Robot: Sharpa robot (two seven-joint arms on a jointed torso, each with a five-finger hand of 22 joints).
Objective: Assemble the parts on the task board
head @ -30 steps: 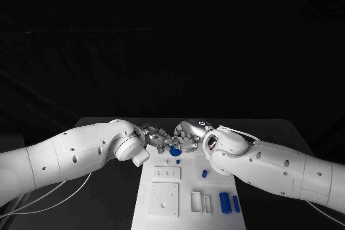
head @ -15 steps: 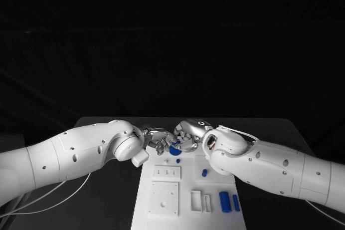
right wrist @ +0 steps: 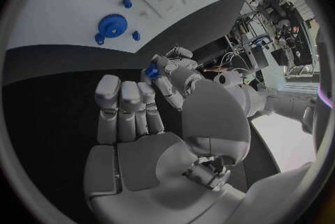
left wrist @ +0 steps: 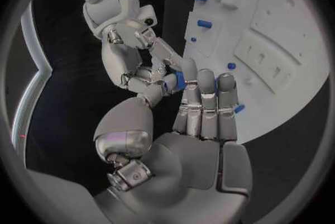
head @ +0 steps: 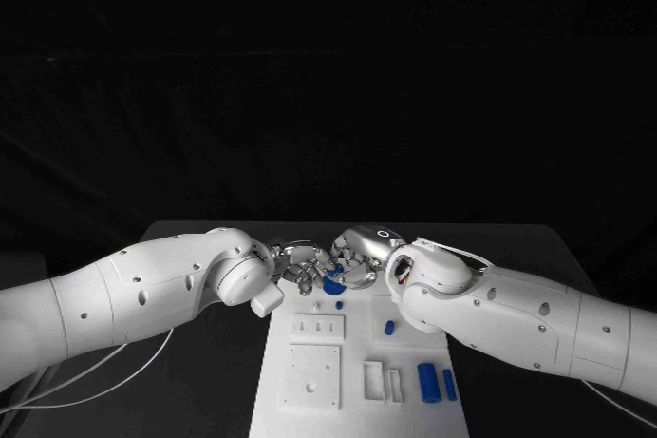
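Observation:
My two hands meet fingertip to fingertip above the far end of the white task board [head: 312,400]. Between them is a small blue part [head: 335,269]. In the left wrist view my left hand [left wrist: 202,118] pinches this part [left wrist: 179,80] between thumb and a finger, while a finger of my right hand [left wrist: 133,34] reaches onto it. The right wrist view has my right hand [right wrist: 139,129] with its thumb and a fingertip at the same part [right wrist: 151,71]. A blue gear [head: 333,288] lies on the board just below the hands.
On the board's near right lie two blue cylinders [head: 427,383] [head: 449,386], and a small blue peg [head: 389,329] stands mid-board. White raised blocks [head: 312,376] and a slotted plate [head: 316,329] sit on the board's left half. My forearms flank the board on both sides.
The small blue part has come into sight between the fingertips of the two hands. Both arms have stayed almost still.

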